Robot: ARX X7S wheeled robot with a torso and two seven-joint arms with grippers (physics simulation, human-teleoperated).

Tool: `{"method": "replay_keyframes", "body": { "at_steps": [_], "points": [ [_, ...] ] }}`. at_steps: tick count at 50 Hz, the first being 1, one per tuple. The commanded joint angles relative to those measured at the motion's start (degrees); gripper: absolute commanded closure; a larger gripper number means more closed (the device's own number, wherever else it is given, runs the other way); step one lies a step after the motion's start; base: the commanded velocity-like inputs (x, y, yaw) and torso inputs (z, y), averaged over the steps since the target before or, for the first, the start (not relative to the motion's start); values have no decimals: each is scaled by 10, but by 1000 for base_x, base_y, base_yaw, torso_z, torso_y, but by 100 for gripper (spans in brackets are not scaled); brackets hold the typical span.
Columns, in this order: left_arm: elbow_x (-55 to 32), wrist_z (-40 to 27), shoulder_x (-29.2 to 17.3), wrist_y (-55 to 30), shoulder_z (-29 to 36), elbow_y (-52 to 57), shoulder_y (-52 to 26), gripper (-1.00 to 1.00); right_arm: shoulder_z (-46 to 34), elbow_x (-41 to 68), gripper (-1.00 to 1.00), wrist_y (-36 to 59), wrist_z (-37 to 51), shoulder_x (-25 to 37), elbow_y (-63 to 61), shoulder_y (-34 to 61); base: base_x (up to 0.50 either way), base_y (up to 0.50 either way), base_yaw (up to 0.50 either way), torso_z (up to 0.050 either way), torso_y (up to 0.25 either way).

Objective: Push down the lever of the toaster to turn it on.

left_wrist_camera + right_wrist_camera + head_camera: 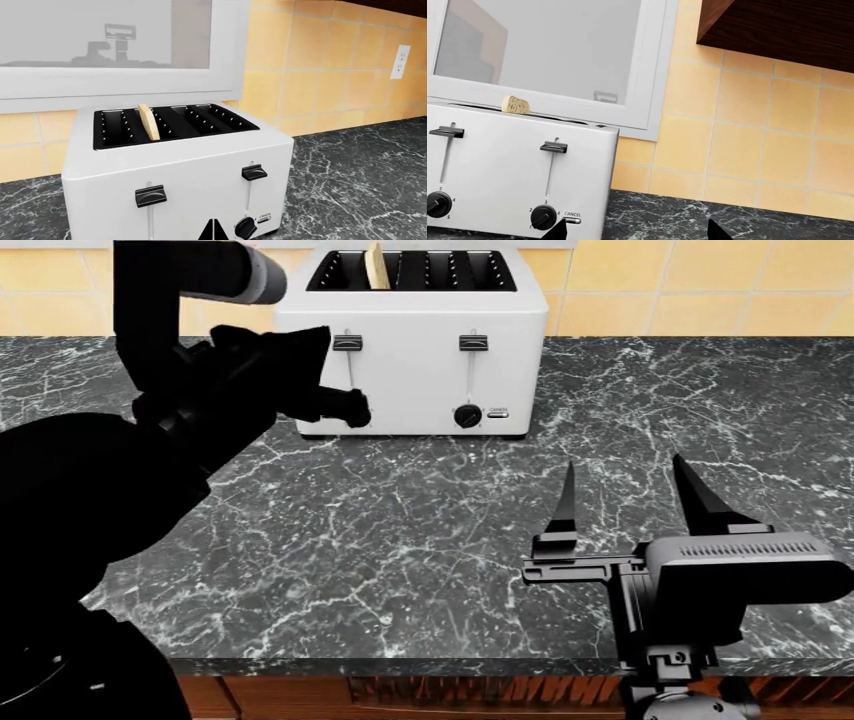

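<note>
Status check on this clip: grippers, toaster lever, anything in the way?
Right gripper open, idle over counter. Left gripper near toaster front, state unclear. Lever up, untouched. Bread slice in slot; path clear.

From the head we look down over the counter (441, 540) at the toaster (427, 350). Our left wrist camera sits close above its front; the right looks up from lower. All three share it.

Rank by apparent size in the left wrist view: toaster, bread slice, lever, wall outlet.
1. Toaster, by far the largest.
2. Bread slice, only the part above the slot shows.
3. Wall outlet and lever look about alike; the outlet is farther from the camera, so no ranking between them.
</note>
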Motion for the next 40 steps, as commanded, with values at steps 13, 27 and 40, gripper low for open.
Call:
{"method": "replay_keyframes", "body": {
  "at_steps": [13,27,40],
  "points": [
    [-54,-46,-14,-18,42,-32,-57,100,8,21,-100,-26,5,8,27,-9,0,0,0,0,0],
    [-49,-46,-13,24,101,-52,-66,100,30,43,-100,-55,7,15,51,-22,0,0,0,0,0],
    [6,-34,-33,109,152,-106,-64,100,29,52,-100,-71,7,16,80,-19,0,0,0,0,0]
  ]
}}
